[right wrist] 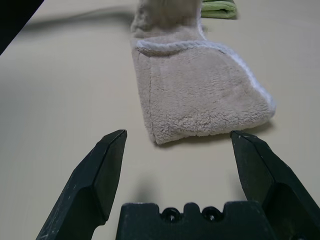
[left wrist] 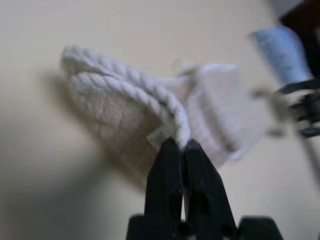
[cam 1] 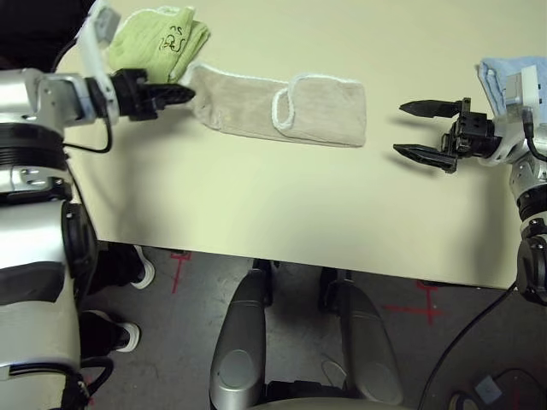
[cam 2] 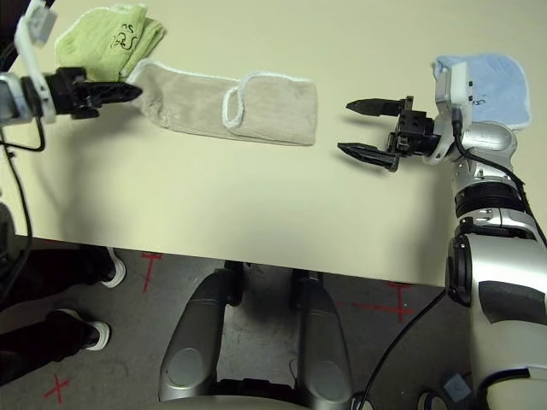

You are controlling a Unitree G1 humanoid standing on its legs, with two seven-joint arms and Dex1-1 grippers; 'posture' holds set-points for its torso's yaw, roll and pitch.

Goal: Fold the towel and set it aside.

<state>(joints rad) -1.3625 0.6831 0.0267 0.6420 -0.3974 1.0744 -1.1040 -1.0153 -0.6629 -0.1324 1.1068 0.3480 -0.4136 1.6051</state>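
The beige towel with white stitched edging lies folded into a long strip across the far part of the table. My left gripper is shut on the strip's left end, pinching the white edging beside the care tag and holding that end slightly off the table. My right gripper hovers open a short way beyond the strip's right end, its fingers wide apart and nothing between them. From the right wrist the strip's near folded end lies just ahead of the open fingers.
A light-green folded towel lies at the far left, just behind my left gripper. A light-blue folded towel lies at the far right behind my right wrist. The table's near edge runs below; a person's shoes show on the floor at left.
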